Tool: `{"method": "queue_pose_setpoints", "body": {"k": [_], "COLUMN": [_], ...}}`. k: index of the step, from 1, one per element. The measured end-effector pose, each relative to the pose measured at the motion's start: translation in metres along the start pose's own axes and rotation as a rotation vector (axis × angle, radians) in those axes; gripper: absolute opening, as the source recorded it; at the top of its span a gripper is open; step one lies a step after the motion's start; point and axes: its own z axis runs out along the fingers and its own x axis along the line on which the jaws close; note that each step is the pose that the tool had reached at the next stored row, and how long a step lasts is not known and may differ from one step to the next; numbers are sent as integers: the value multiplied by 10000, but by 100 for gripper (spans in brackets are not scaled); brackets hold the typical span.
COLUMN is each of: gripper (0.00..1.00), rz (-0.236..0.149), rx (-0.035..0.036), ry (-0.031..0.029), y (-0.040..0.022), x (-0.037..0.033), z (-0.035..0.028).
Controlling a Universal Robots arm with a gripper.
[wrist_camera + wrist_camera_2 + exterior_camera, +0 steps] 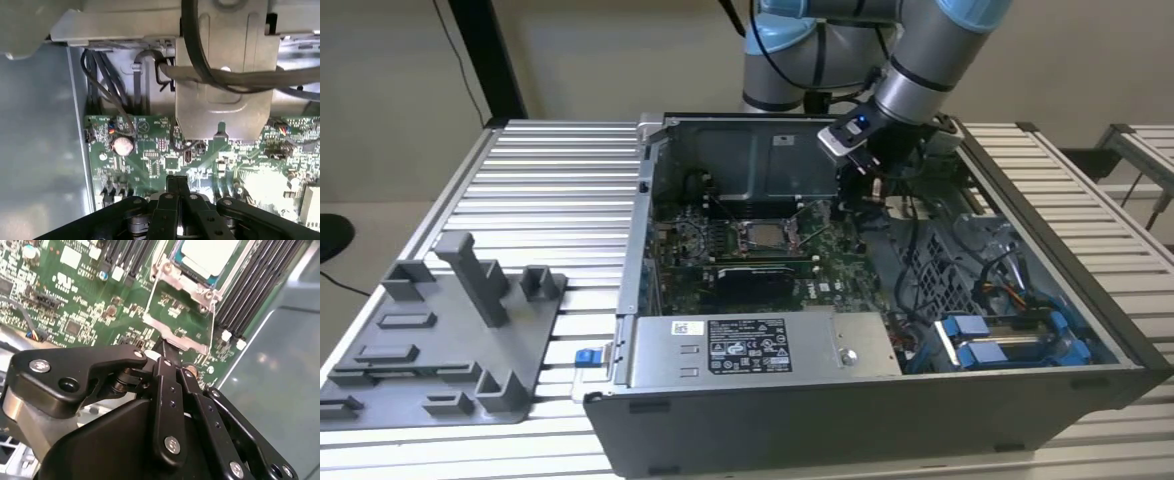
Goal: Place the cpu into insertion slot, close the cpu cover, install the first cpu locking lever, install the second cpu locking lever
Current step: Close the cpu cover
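The cpu (207, 252) lies flat in the insertion slot (200, 290) on the green board (75, 305), inside the open computer case (854, 420) on the slatted surface (547, 200). The cpu cover (172, 332) is open, clear of the chip, on the side nearest the jaws. The jaws are drawn together, fingertips (165, 352) right at the cover's free edge; whether they pinch it I cannot tell.

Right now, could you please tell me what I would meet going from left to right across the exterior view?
Grey fixture → blue tab → cpu → gripper → blue drive bays.
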Motion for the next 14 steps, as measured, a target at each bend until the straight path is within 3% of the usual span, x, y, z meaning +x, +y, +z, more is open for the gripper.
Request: {"method": "queue_pose_setpoints", "body": {"k": [3,5,9,14], "gripper": [0,0,0,0], "rz": [23,43,57,56], "rx": [217,308,329,329], "ry": [-2,-3,14,31], "y": [-2,-9,-72,-283], "x": [-10,-17,-26,-35], "z": [-10,-22,-25,23]}}
